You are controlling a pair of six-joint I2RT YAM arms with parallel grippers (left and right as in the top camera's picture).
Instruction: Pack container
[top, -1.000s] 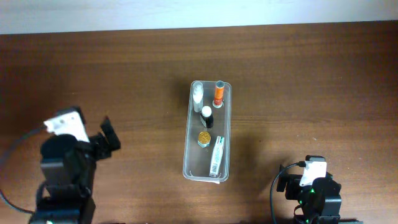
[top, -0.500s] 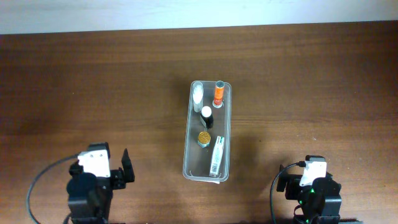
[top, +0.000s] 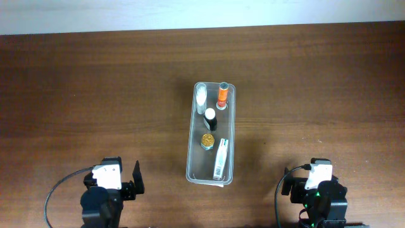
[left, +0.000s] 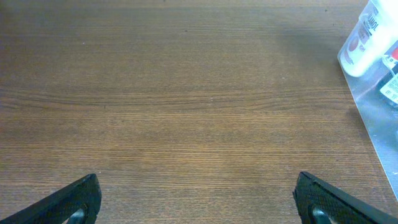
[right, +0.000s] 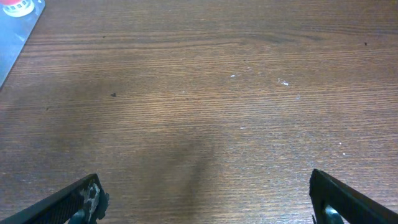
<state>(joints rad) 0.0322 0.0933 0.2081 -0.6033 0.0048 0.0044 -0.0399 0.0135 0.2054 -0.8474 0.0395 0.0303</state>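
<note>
The clear plastic container (top: 190, 170) lies lengthwise at the middle of the table. It holds a white tube (top: 201, 96), an orange bottle (top: 222, 95), a black bottle with a white cap (top: 210, 119), a gold-capped jar (top: 207, 140) and a flat white tube (top: 221, 159). My left gripper (left: 198, 202) is open and empty at the front left, far from the container; the container's edge (left: 380, 124) and a white bottle (left: 367, 40) show at the right of its view. My right gripper (right: 205, 202) is open and empty at the front right; the container's corner (right: 13, 43) shows at its top left.
Bare brown wooden table (top: 316, 95) surrounds the container. A pale wall strip (top: 190, 12) runs along the far edge. Both arm bases sit at the front edge, left (top: 104, 199) and right (top: 316, 196).
My left arm has drawn back toward the front edge and folded down to its base. The right arm and the container's contents have not moved.
</note>
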